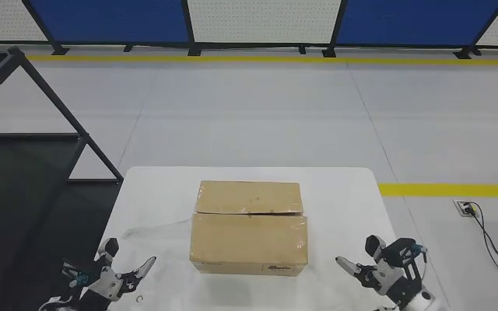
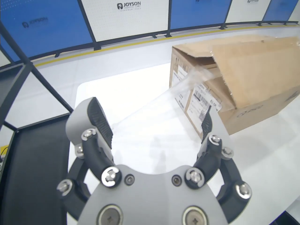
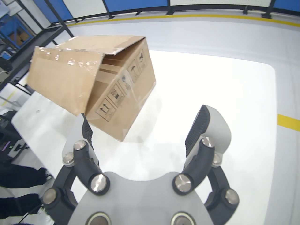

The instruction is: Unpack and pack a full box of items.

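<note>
The main danger, as I judged it, was that the box point(image 1: 249, 231) would slide on the smooth white table point(image 1: 159, 204) instead of opening. If one gripper pushed up the front flap point(image 1: 249, 242) and nothing held the body of the box, the whole box could move toward the far edge or turn. The flap also looked only loosely shut, with a gap under it, so it could fall back once let go. A loose piece of clear tape point(image 2: 187, 80) hung from the box's left side, and it could stick to a finger or tear the cardboard if pulled. The box stood about midway between the left and right edges of the table, with both top flaps folded over it and the contents hidden. The left gripper point(image 1: 130, 258) hovered near the table corner on the robot's left, with its fingers spread wide and nothing between them. The right gripper point(image 1: 358, 255) hovered near the opposite corner on the robot's side, equally wide and empty. Both were well apart from the box, one on each side of its front.
</note>
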Controlling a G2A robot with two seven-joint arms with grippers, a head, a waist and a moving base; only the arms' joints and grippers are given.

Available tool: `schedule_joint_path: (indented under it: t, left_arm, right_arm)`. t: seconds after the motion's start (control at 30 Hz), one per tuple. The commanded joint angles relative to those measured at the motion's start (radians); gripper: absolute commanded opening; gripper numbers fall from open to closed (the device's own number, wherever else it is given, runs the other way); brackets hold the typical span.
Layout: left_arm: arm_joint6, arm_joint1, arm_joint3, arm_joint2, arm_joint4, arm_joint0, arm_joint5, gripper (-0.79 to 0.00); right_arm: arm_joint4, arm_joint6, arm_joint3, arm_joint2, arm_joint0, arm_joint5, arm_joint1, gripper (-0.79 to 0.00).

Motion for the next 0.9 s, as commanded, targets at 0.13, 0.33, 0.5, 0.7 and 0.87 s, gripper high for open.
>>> schedule_joint_path:
  t: [0.13, 0.33, 0.5, 0.7, 0.87]
  left_arm:
    - [-0.014, 0.01, -0.011, -0.044, -0.028, -0.006, -0.126, 0.0]
    - [-0.014, 0.01, -0.011, -0.044, -0.028, -0.006, -0.126, 0.0]
    - [-0.03, 0.008, 0.005, -0.02, -0.114, -0.003, -0.153, 0.0]
    - [-0.173, 0.016, 0.016, -0.011, -0.233, -0.075, -0.182, 0.0]
    - [-0.277, 0.024, 0.04, 0.01, -0.333, -0.144, -0.195, 0.0]
  right_arm:
    - [0.188, 0.203, 0.006, 0.011, 0.065, -0.02, 0.012, 0.0]
    - [0.188, 0.203, 0.006, 0.011, 0.065, -0.02, 0.012, 0.0]
    - [0.201, 0.194, 0.012, -0.004, 0.063, -0.013, 0.011, 0.0]
    - [0.352, 0.242, 0.075, -0.052, 0.136, -0.01, 0.013, 0.0]
    - [0.517, 0.337, 0.132, -0.077, 0.219, -0.025, 0.02, 0.0]
